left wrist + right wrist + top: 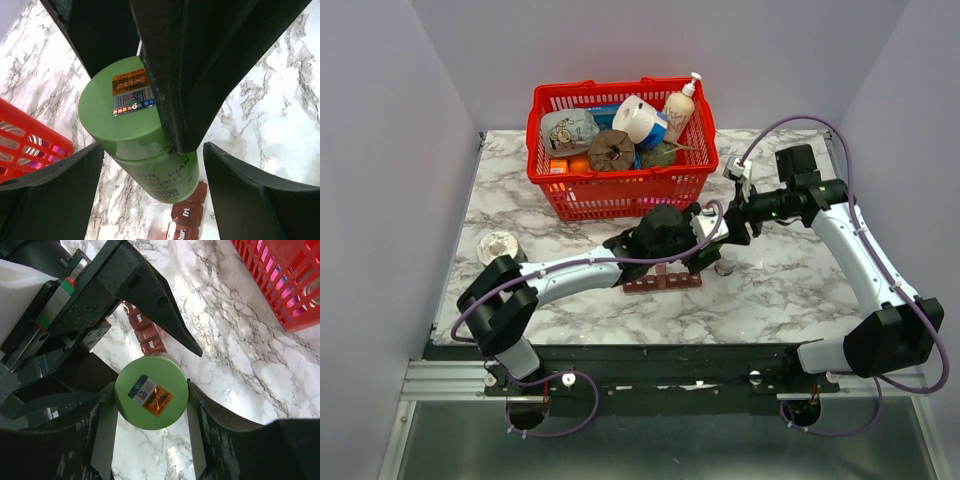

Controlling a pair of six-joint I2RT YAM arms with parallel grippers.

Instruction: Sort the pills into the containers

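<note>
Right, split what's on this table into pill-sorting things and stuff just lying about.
For the job:
containers, the dark red strip
green bottle, gripped by right claw

Lying about:
red basket of groceries
small capped bottle, untouched
round object near the left edge

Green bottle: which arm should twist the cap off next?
Right. The right claw has a pad on each side of the green cap, so it can probably turn it. The left claw brackets the bottle body lower down, better placed to steady it.
</note>
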